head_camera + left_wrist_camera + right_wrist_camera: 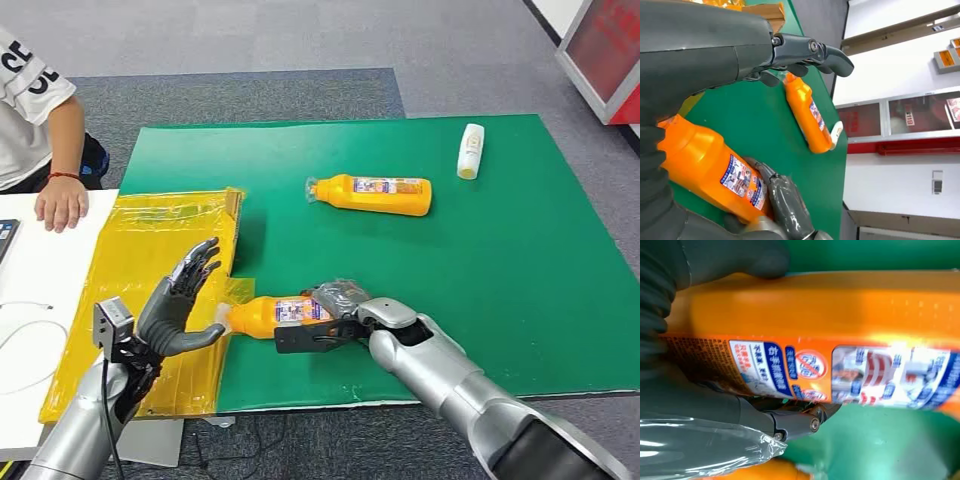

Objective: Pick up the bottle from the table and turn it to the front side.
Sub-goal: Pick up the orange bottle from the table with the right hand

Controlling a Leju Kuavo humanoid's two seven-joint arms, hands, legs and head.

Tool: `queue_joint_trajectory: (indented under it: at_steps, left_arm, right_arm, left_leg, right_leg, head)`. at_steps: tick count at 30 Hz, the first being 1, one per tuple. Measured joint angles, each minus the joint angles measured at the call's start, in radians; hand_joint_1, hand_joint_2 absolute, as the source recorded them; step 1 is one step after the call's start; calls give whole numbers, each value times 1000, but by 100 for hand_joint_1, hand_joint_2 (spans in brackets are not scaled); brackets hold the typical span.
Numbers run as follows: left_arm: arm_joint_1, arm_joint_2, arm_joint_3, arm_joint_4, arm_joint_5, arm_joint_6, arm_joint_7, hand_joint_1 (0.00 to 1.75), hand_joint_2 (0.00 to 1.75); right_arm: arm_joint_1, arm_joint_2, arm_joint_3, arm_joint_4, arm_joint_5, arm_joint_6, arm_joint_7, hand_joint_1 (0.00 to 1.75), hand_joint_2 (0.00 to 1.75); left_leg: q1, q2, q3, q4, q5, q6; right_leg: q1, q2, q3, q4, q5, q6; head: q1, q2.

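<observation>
The orange bottle (283,314) lies on its side near the front edge of the green mat (528,290), gripped by the right hand (343,312). The left hand (177,305) is spread beside its cap, holding nothing. A second orange bottle (373,194) lies further back, a white bottle (470,151) beyond. Yellow plastic sheet (143,260) covers the left side; grey carpet (302,40) surrounds.

Left wrist view: the left hand (708,47), fingers extended and empty, above a green mat (764,120); beneath it an orange bottle (711,172) with a printed label, gripped at its far end by the right hand (785,205); beyond, a second orange bottle (808,120) lying just beside a small white bottle (836,134).
</observation>
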Motion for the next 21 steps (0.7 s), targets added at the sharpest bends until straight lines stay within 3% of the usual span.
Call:
queue_joint_trajectory:
  at_steps: [10, 21]
  left_arm:
    - [-4, 1, 0, 9, 9, 0, -23, 0, 175]
    - [39, 13, 19, 9, 47, 0, -60, 0, 175]
  right_arm:
    - [97, -84, -226, -55, -365, 102, -185, 175, 175]
    - [243, -100, -405, -171, -526, 121, -201, 175, 175]
  left_leg:
    - [0, 0, 0, 0, 0, 0]
    - [0, 0, -1, 0, -1, 0]
  right_leg:
    - [0, 0, 1, 0, 0, 0]
    - [0, 0, 0, 0, 0, 0]
  head:
    - [0, 0]
    - [0, 0]
